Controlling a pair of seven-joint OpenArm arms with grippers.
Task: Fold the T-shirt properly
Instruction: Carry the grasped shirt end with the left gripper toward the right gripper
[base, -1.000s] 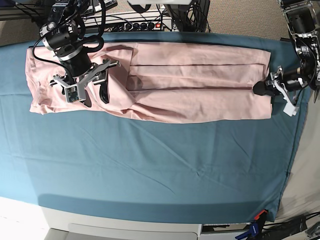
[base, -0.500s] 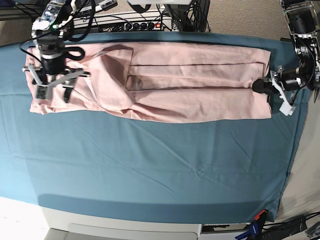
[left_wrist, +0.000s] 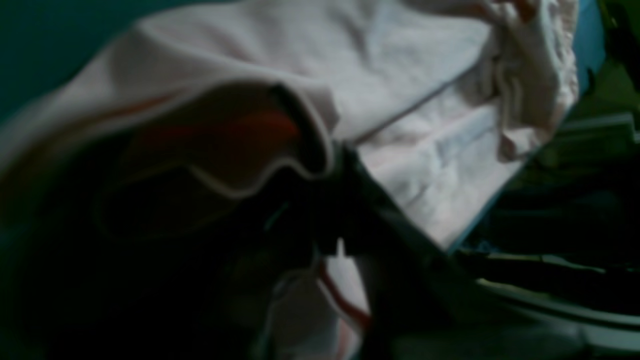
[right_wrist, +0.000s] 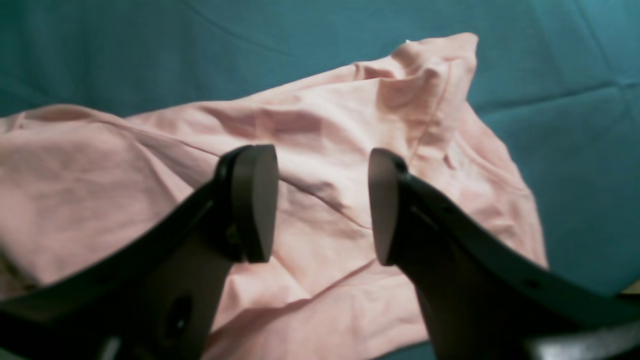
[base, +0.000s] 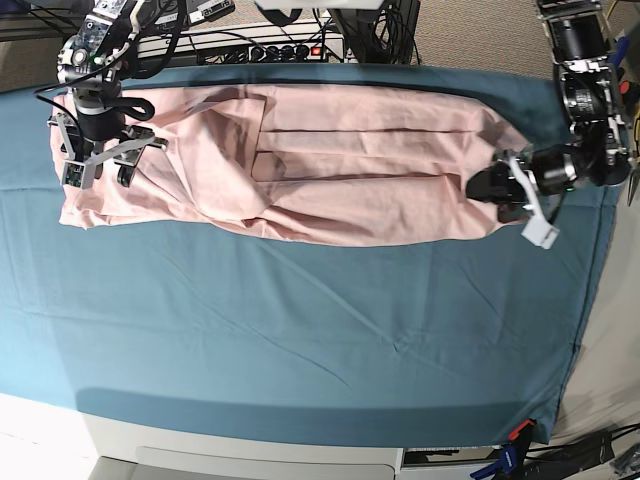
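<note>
I see the T-shirt (base: 350, 170) as soft, matt pink cloth, creased and rumpled, with a stitched hem showing at its folds. The table cloth (base: 300, 330) under it is matt teal fabric, faintly wrinkled. The right gripper (right_wrist: 322, 205) has smooth, dull black plastic fingers (right_wrist: 255, 200); the left gripper (base: 495, 185) looks black too.

1. The left gripper (base: 488, 187) pinches the T-shirt (base: 340, 165) at its right end, lifting the hem inward.
2. The right gripper (base: 98, 172) hangs spread above the shirt's far end.
3. Teal table cloth (base: 300, 330) lies beneath both grippers.
</note>
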